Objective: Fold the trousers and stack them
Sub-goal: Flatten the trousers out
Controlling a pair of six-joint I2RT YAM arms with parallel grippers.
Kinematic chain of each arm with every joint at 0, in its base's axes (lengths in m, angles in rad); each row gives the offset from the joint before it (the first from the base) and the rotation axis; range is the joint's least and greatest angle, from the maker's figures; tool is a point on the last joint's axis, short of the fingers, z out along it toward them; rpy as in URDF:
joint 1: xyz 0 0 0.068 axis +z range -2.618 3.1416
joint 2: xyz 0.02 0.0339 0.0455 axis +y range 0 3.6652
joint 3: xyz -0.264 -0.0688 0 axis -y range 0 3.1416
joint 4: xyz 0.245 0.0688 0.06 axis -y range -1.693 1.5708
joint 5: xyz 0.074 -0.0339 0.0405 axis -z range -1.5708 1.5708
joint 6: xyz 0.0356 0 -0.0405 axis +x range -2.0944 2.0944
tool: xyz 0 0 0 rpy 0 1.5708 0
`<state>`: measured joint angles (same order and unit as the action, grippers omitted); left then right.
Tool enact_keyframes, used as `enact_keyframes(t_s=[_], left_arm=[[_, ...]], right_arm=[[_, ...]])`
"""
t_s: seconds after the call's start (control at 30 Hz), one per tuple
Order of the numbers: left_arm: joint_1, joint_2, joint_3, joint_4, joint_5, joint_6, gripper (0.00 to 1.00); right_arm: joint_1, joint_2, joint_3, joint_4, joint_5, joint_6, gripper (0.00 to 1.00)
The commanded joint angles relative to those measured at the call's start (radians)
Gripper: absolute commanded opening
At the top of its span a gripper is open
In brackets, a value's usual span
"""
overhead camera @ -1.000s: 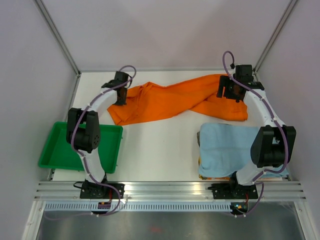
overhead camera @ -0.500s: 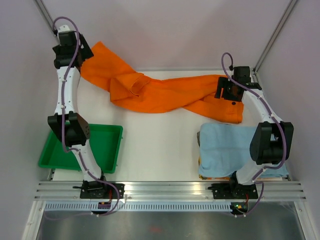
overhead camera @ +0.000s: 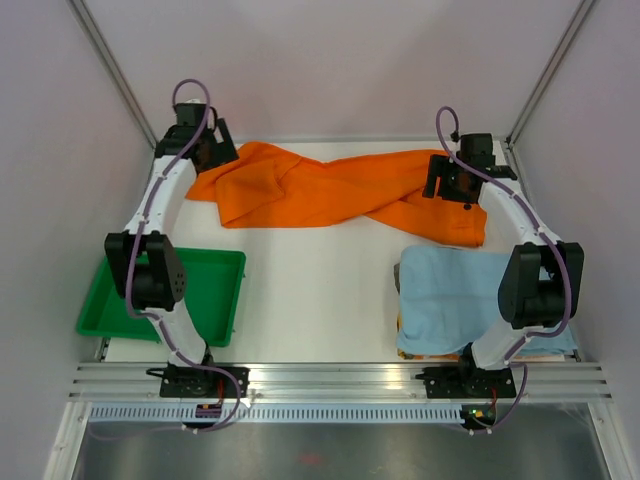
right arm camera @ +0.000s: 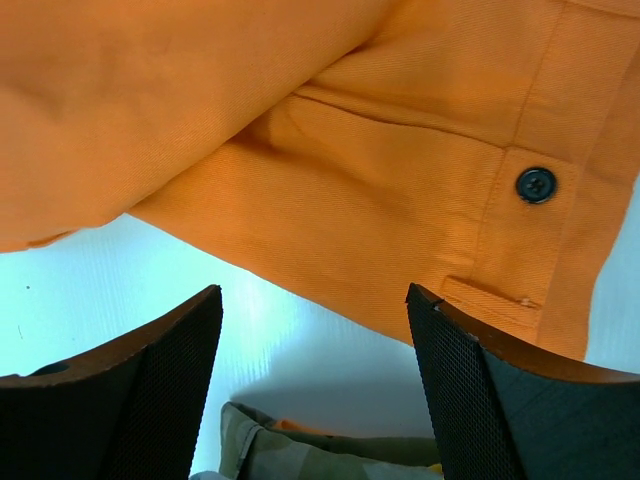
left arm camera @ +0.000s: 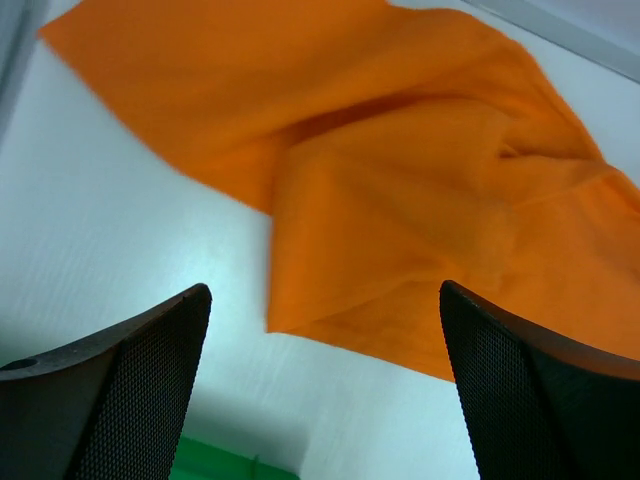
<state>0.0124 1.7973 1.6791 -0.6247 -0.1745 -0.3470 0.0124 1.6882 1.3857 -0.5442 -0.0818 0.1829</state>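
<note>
- Left gripper (left arm camera: 322,292) just let go of the leg it had swung up. Jaws apart, empty.
- Right gripper (right arm camera: 313,291) is spread too, over the waist.
- Trousers (overhead camera: 330,195) lie twisted along the bench's (overhead camera: 320,290) 12 o'clock edge, not folded yet.

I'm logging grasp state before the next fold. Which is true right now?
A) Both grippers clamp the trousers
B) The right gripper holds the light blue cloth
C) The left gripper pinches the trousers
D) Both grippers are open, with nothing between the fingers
D: in each wrist view, the left gripper and the right gripper have their fingers wide apart, with the trousers lying flat on the table beyond them, not pinched.
</note>
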Motion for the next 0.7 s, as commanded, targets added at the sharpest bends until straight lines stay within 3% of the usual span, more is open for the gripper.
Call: enact_keyframes(t_s=[0.0,0.2,0.37,0.47,0.57,0.6,0.67], left_arm=[[-0.133,0.126,0.137,-0.026,-0.035,0.077,1.00],[-0.264,0.338,0.258,-0.046,-0.178,0.066,1.00],[-0.289,0.457,0.315,-0.044,-0.253,-0.024,1.00],[-0.289,0.508,0.350,-0.058,-0.282,-0.053,0.94],[-0.289,0.513,0.347,-0.052,-0.293,-0.060,0.73],[-0.289,0.505,0.343,-0.052,-0.301,-0.063,0.52],[-0.289,0.466,0.327,-0.037,-0.324,-0.069,0.24]], right_arm=[[0.031,0.016,-0.013,0.024,-0.004,0.010,0.81],[0.032,-0.002,-0.045,0.055,0.030,0.036,0.82],[0.031,0.004,-0.028,0.056,0.060,0.050,0.82],[0.026,-0.007,-0.025,0.055,0.076,0.052,0.82],[0.014,-0.015,-0.037,0.061,0.129,0.053,0.82],[0.005,-0.015,-0.043,0.062,0.134,0.055,0.82],[-0.002,-0.016,-0.047,0.064,0.131,0.058,0.82]])
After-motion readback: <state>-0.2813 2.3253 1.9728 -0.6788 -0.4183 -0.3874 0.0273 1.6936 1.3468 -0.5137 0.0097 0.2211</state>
